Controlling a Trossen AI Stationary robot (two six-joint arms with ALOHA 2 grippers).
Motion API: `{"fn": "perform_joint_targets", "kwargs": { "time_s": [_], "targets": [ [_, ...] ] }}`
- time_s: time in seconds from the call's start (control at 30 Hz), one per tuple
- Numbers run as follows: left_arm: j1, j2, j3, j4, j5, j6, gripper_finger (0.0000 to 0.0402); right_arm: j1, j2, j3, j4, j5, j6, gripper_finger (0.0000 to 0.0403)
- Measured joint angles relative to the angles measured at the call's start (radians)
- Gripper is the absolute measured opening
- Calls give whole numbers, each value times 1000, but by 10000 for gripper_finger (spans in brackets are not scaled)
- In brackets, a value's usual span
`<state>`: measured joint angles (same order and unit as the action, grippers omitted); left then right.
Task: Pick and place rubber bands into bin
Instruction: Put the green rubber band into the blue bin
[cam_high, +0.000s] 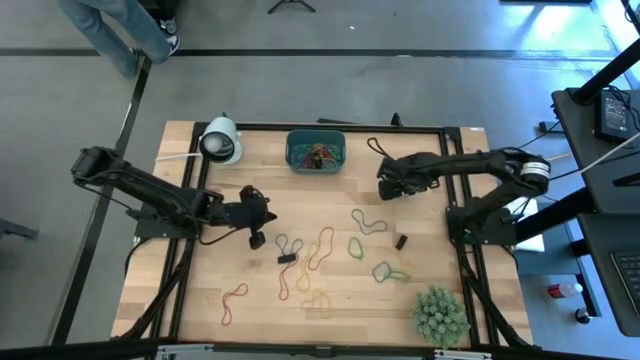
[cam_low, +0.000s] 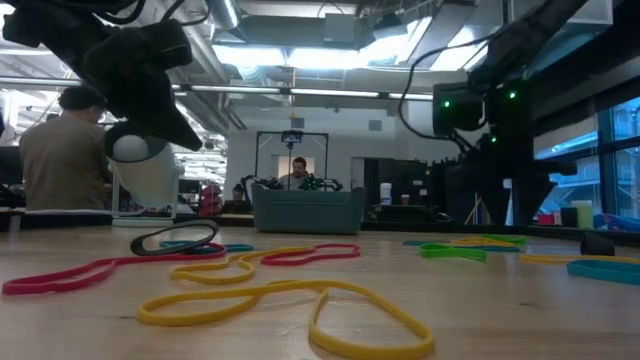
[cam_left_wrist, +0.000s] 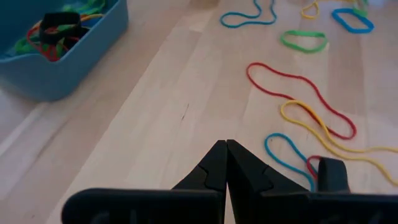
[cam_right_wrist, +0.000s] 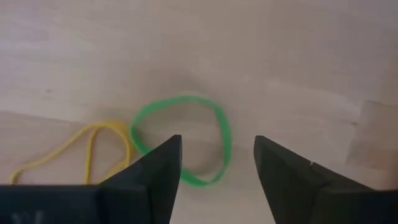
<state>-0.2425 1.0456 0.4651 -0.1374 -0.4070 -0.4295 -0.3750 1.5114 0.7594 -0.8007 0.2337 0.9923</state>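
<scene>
The rubber bands (cam_high: 325, 262) are light, floppy loops strewn over the middle of the table, best pinched across 1 thin strand, with more already in the bin (cam_high: 316, 151) at 12 o'clock. The right gripper (cam_right_wrist: 216, 163), half open, hovers over a green band (cam_right_wrist: 180, 138); the left gripper (cam_left_wrist: 226, 165) waits pressed together. The plant (cam_high: 440, 314) at 5 o'clock and white roll (cam_high: 222, 141) at 11 stand clear.

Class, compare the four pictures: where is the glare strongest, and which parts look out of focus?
Low view: bright ceiling lights glare behind the bin, and the near yellow rubber band is soft. Left wrist view: the shut left gripper is blurred. Right wrist view: the green rubber band looks hazy.
</scene>
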Motion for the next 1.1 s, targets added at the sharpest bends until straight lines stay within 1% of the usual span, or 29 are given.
{"fn": "perform_joint_targets", "kwargs": {
  "time_s": [0.13, 0.27, 0.37, 0.53, 0.57, 0.6, 0.67, 0.83, 0.97, 1.1],
  "targets": [
    [0, -27, -6, -9, 15, 6, 2, -15, 51, 0, -1, -3, 20, 202],
    [0, -48, -6, -55, 16, 6, 2, -14, 92, 5, 3, 0, 28, 176],
    [0, -63, -6, -85, 17, 0, 2, -15, 109, 5, 15, -22, 24, 135],
    [0, -87, -6, -106, 15, 2, 2, -14, 115, 6, 29, -35, 16, 31],
    [0, -92, -6, -105, 14, 7, 2, -14, 110, 5, 28, -36, 4, 17],
    [0, -96, -6, -103, 13, 14, 2, -14, 104, 2, 27, -36, -2, 11],
    [0, -109, -6, -116, 11, 33, 2, -11, 80, 0, 26, -36, -2, 11],
    [0, -133, -6, -142, -1, 70, 2, 5, -33, 17, -45, -51, 17, 4],
    [0, -139, -17, -175, -11, 84, 2, 29, -112, 99, -151, -43, 20, 2],
    [0, -139, -56, -176, -10, 76, 2, 55, -139, 251, -182, -2, -1, 2]
  ]
}}
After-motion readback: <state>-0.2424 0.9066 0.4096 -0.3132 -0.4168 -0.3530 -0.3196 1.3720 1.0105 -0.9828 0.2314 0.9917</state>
